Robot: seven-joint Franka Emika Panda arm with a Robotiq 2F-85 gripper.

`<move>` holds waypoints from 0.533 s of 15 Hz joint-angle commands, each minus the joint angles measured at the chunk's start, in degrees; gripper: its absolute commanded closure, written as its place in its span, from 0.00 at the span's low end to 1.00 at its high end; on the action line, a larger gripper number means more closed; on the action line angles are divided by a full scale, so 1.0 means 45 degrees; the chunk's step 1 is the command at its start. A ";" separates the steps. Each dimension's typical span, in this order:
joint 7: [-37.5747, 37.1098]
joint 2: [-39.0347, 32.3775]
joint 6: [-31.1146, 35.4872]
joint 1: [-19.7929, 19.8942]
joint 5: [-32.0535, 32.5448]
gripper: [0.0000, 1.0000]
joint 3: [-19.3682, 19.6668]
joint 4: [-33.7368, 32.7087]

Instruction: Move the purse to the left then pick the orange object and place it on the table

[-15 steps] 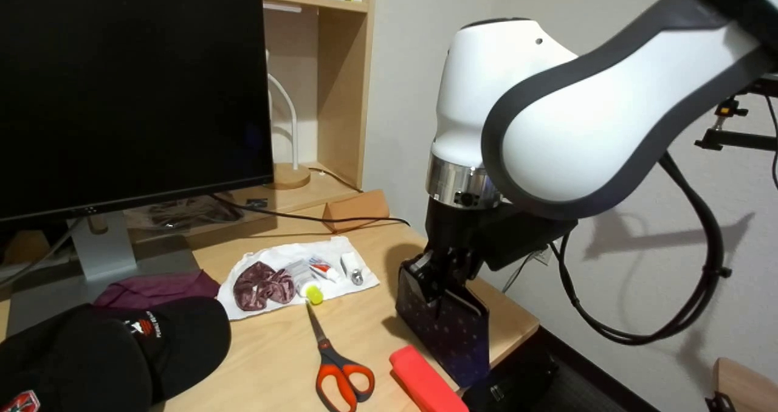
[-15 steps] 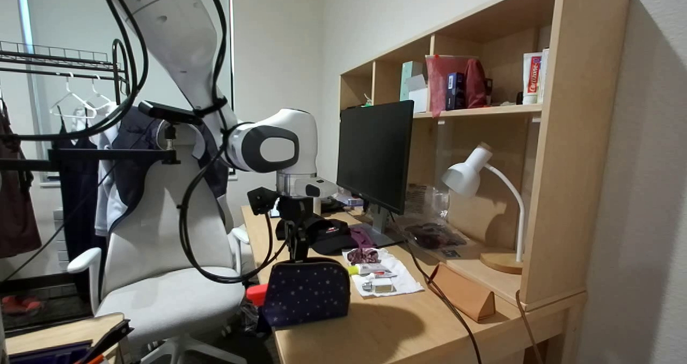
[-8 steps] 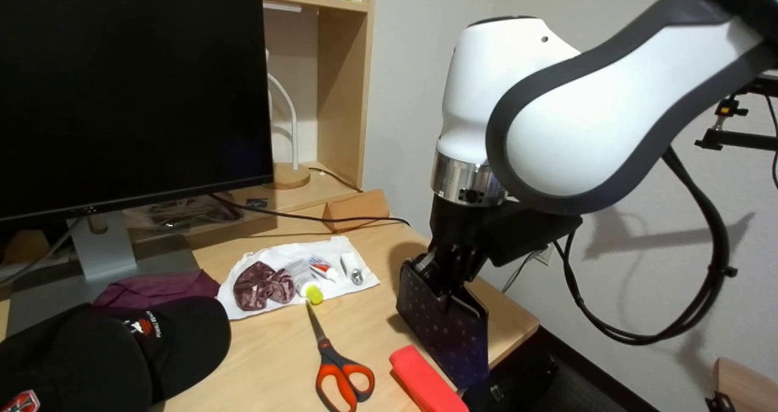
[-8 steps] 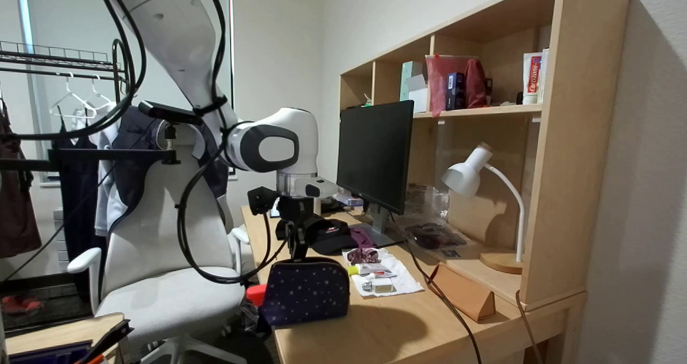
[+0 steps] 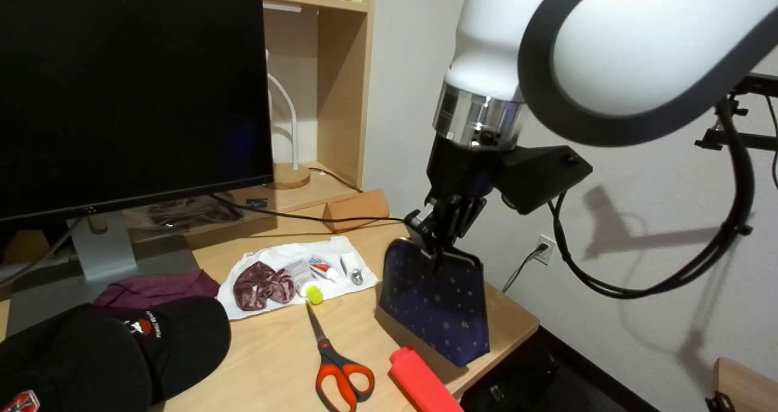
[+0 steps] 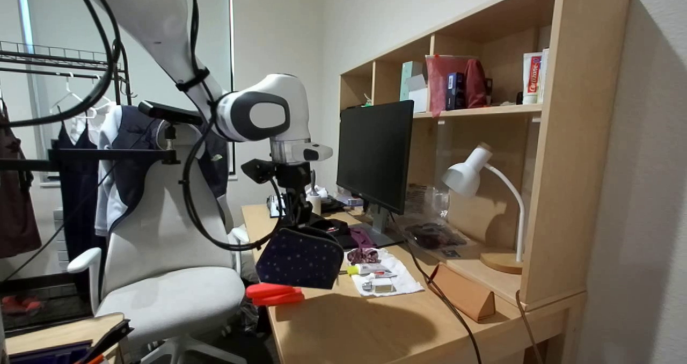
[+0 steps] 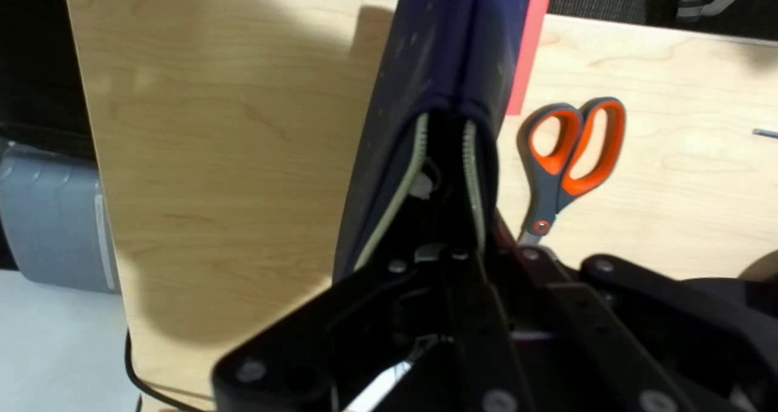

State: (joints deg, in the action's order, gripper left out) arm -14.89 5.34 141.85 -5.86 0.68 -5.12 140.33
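The purse (image 5: 433,309), dark navy with small stars, hangs tilted just above the table (image 6: 349,342) in both exterior views. My gripper (image 5: 436,255) is shut on the upper edge of one of its sides. From the wrist view the zipped mouth of the purse (image 7: 389,151) gapes apart; the fingertips are dark and partly hidden there. The orange object (image 5: 423,380) lies on the tabletop near its edge, below and beside the purse. An exterior view shows the orange object (image 6: 273,294) reaching the table's edge, and part of it (image 7: 529,53) shows behind the purse from the wrist.
Scissors with orange handles (image 5: 330,356) lie beside the orange object. A black cap (image 5: 188,339), a white sheet (image 5: 243,278) with small items, and a monitor (image 5: 134,96) stand farther over. A tan case (image 6: 467,294) and a lamp (image 6: 464,176) are at the back.
The arm has risen, lifting the purse off the tabletop and tilting it. More of the orange object is uncovered. The orange object and scissors have stayed put.
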 commanded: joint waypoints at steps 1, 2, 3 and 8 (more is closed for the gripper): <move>0.1614 0.0897 -0.1027 -0.0344 0.0140 0.92 -0.0398 -0.0648; 0.1910 0.0820 -0.1331 -0.0466 0.0284 0.92 -0.0549 -0.1016; 0.2472 0.0816 -0.1361 -0.0638 0.0047 0.91 -0.0634 -0.1232; 0.4572 -0.0159 -0.1030 -0.1508 -0.0217 0.92 -0.1194 -0.2561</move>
State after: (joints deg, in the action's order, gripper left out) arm -0.63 7.73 137.19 -11.21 0.68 -9.31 132.76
